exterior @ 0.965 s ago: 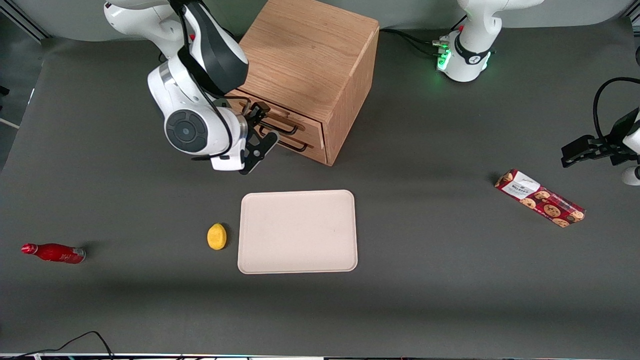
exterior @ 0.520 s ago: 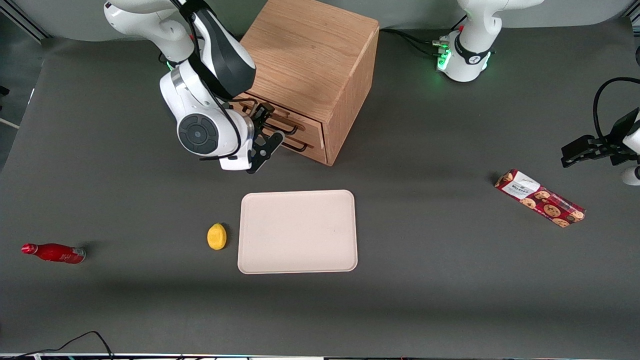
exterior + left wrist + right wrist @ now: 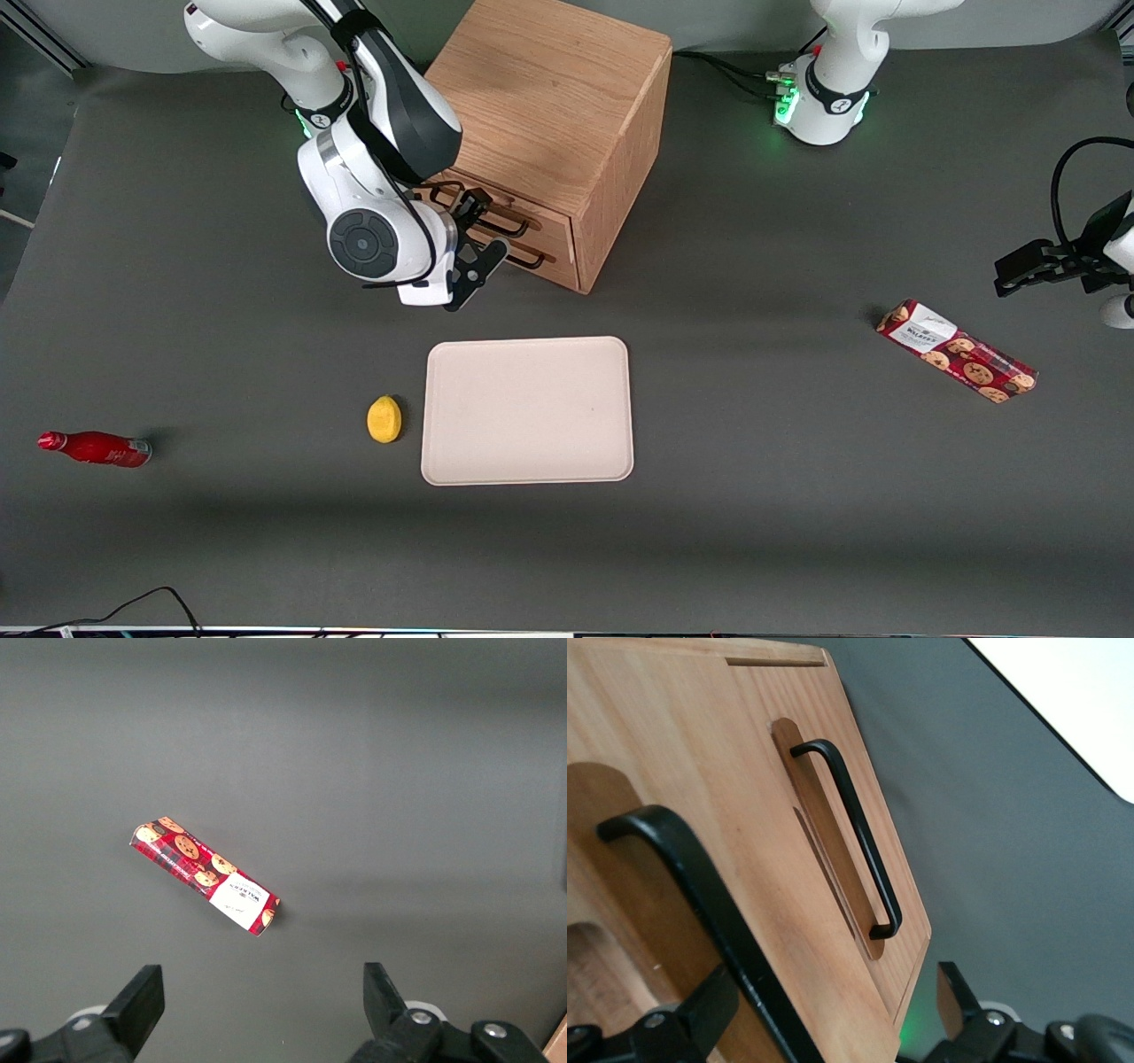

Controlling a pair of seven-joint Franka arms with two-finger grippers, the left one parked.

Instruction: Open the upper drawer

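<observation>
The oak cabinet [image 3: 540, 97] stands at the back of the table. Its upper drawer [image 3: 547, 221] looks shut, and so does the one under it. My right gripper [image 3: 478, 232] is open right at the drawer fronts. In the right wrist view the upper drawer's black bar handle [image 3: 700, 895] runs close between the two fingers [image 3: 700, 1014] of the gripper [image 3: 833, 988], which do not clamp it. That handle spans a recessed slot in the wood. In the front view the gripper covers part of the handle [image 3: 507, 223].
The lower drawer's black handle [image 3: 855, 837] [image 3: 529, 259] lies just below the gripper. A beige tray [image 3: 528, 409] and a yellow lemon [image 3: 384, 418] lie nearer the camera. A red bottle [image 3: 96, 447] lies toward the working arm's end, a cookie box [image 3: 957, 350] [image 3: 205, 876] toward the parked arm's.
Over the last second the right arm has swung in toward the cabinet front, bringing the open gripper closer over the upper drawer's handle. Nothing else has moved.
</observation>
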